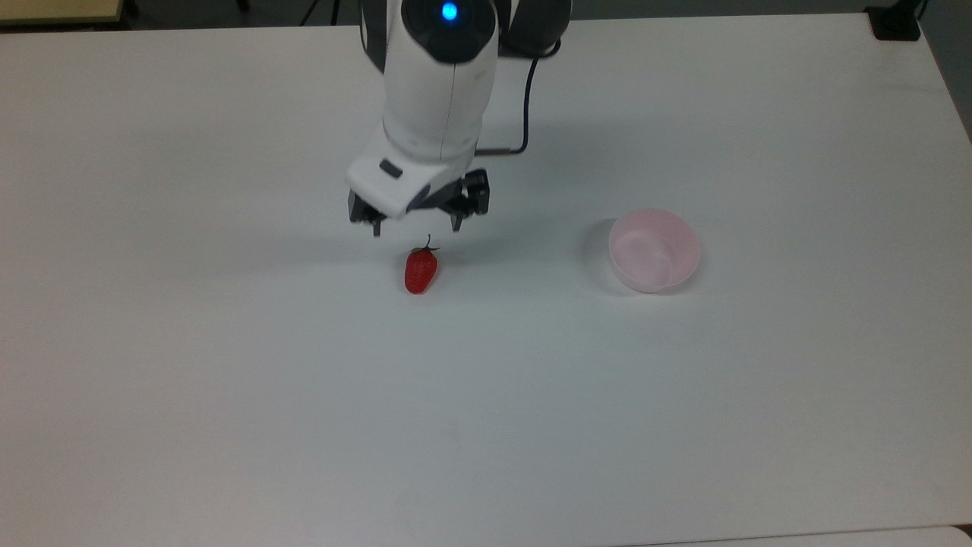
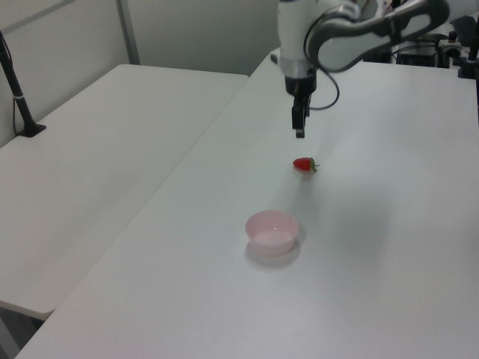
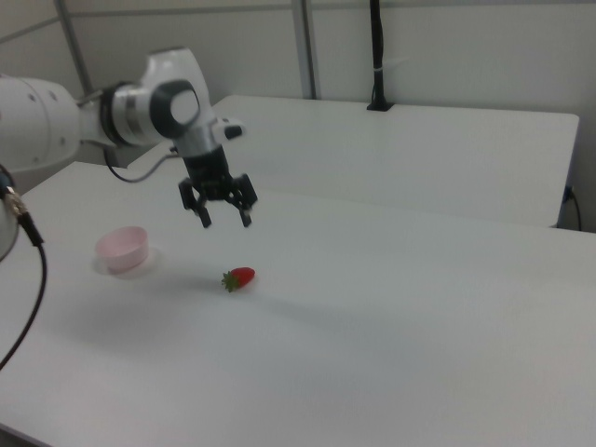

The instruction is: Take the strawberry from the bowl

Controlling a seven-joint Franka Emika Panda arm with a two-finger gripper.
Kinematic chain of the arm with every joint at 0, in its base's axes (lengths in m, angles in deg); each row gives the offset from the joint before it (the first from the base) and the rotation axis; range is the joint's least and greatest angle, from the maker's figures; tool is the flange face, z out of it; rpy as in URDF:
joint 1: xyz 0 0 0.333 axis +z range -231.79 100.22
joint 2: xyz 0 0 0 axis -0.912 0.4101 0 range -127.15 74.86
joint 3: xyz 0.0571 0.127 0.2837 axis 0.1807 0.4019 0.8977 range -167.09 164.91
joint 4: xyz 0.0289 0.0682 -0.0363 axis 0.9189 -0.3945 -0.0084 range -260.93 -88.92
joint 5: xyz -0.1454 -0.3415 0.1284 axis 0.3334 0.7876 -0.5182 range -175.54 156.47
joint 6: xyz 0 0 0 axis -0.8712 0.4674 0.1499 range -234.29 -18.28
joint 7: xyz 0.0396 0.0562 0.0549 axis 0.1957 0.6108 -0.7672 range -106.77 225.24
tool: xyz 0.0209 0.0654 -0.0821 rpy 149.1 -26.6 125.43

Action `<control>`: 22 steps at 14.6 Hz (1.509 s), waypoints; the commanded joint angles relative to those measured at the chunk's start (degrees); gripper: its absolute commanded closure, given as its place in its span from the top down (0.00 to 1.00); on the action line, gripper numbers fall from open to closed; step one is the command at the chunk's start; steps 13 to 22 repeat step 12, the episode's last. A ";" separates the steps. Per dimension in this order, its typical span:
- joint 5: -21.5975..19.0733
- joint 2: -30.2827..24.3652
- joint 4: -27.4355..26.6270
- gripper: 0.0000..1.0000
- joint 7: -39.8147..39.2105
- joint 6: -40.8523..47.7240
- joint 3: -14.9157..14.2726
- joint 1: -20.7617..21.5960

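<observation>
A small red strawberry (image 1: 421,270) with a green stem lies on its side on the white table (image 1: 228,380), out of the bowl. It also appears in the left view (image 2: 303,164) and the right view (image 3: 239,277). The pale pink bowl (image 1: 654,249) stands empty to the top view's right of it, also seen as the bowl (image 2: 273,232) in the left view and the bowl (image 3: 123,250) in the right view. My gripper (image 1: 416,226) hangs open above the strawberry, holding nothing; in the right view the gripper (image 3: 226,223) has its fingers spread wide apart.
A second white table (image 2: 105,142) adjoins this one. A black post (image 3: 377,56) stands on it. A black cable (image 1: 531,106) hangs from the arm.
</observation>
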 commanded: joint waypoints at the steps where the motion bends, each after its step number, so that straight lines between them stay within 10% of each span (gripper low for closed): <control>1: -2.94 -10.41 -3.38 1.00 2.68 7.74 -0.44 0.48; 7: -10.78 -22.38 -8.65 1.00 5.67 14.79 -3.96 0.30; 22: -10.34 -22.30 -8.39 1.00 5.59 14.35 -4.31 -0.40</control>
